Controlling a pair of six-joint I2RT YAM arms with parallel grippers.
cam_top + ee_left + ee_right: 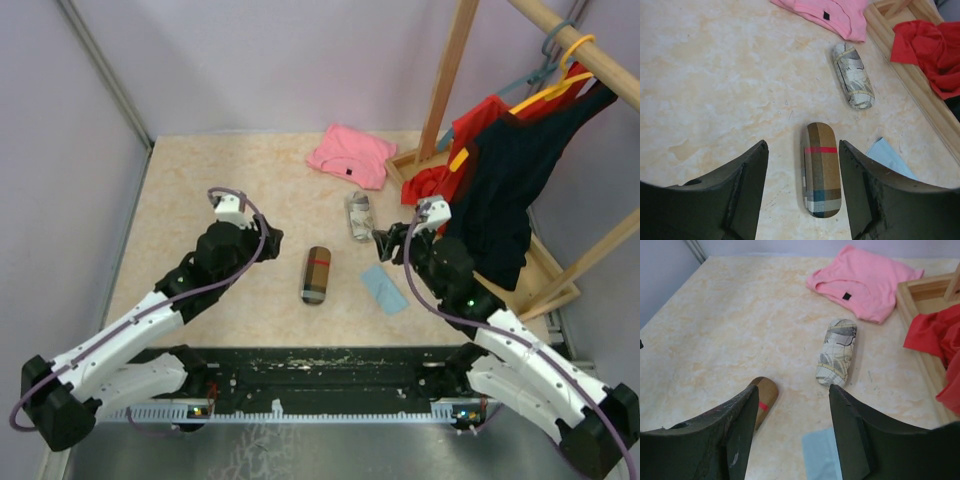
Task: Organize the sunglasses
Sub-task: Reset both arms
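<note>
Left gripper (802, 150) hangs with its fingers spread and nothing between them, above the counter (200, 190) just left of the brown plaid case (317, 275). The right gripper (792, 390) is also spread and empty, to the right of that case and a little beyond it.

No sunglasses show in any view. Nothing loose with thin arms lies on the counter, so I cannot say where they are. My guess is that they sit inside the shut cases. Which way they point cannot be told either. If they are packed, their long axis would follow each case.

A blue cloth (384, 289) lies flat to the right of the plaid case, level with its near end. The plaid case itself runs near to far, with only a slight lean. Its red stripe is toward the far end. Beyond it and to the right, well apart, a grey patterned case (358, 216) lies on much the same near-to-far line. Farther back, a pink shirt (351, 155) rests on the counter.

Both lids are down and both grippers are empty, so the step looks like a release after closing, with the packing largely done. The next move probably calls for drawing both arms back clear of the cases without nudging them. If a case must be reopened, one gripper would need to pin the body while the other lifts along the long seam.
</note>
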